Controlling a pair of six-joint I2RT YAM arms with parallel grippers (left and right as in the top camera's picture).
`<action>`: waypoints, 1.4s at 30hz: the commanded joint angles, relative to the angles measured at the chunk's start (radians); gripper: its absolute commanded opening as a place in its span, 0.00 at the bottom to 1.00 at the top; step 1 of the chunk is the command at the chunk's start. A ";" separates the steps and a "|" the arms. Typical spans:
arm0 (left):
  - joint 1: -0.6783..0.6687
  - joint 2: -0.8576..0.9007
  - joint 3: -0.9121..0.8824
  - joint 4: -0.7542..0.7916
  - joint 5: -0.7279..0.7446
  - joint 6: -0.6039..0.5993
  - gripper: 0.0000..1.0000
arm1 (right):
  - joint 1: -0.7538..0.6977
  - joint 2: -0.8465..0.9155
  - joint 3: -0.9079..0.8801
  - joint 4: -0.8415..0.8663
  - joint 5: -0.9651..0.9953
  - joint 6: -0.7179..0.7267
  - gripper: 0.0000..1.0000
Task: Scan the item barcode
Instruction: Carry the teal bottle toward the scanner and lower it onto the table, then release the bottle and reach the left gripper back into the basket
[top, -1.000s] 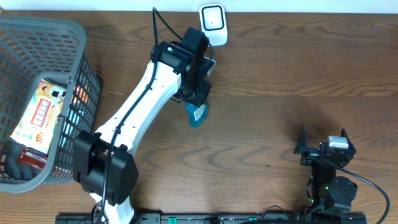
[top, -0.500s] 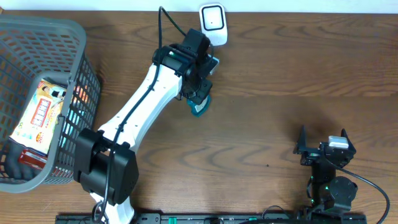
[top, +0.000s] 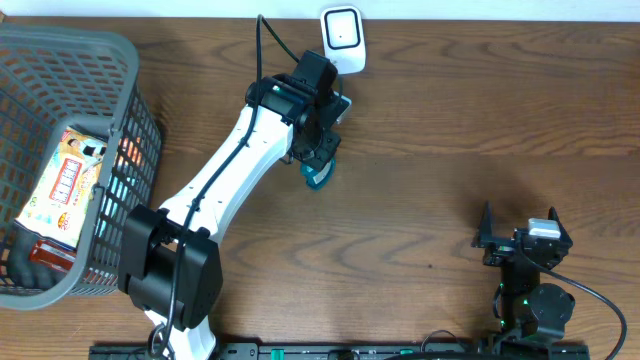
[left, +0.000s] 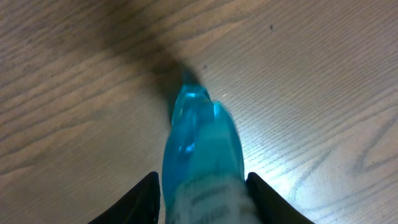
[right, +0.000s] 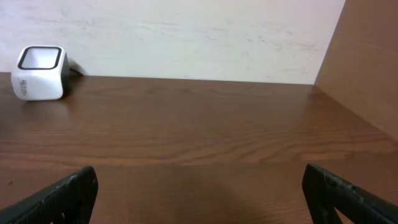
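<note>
Left jaws tight on blue bottle (left: 202, 155) between them; right jaws wide apart.

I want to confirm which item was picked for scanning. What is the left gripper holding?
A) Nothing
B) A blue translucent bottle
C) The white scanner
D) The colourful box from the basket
B: the left wrist view shows the blue bottle clamped between the fingers of the left gripper, while the colourful box lies in the basket and the white scanner stands untouched.
</note>
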 joint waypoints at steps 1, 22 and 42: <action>0.001 -0.011 0.004 -0.002 -0.002 0.017 0.43 | -0.003 -0.005 -0.001 -0.003 -0.005 0.012 0.99; 0.002 -0.191 0.201 -0.202 -0.181 -0.134 0.96 | -0.003 -0.005 -0.001 -0.003 -0.005 0.012 0.99; 0.838 -0.478 0.195 -0.361 -0.608 -1.242 0.97 | -0.003 -0.005 -0.001 -0.003 -0.005 0.012 0.99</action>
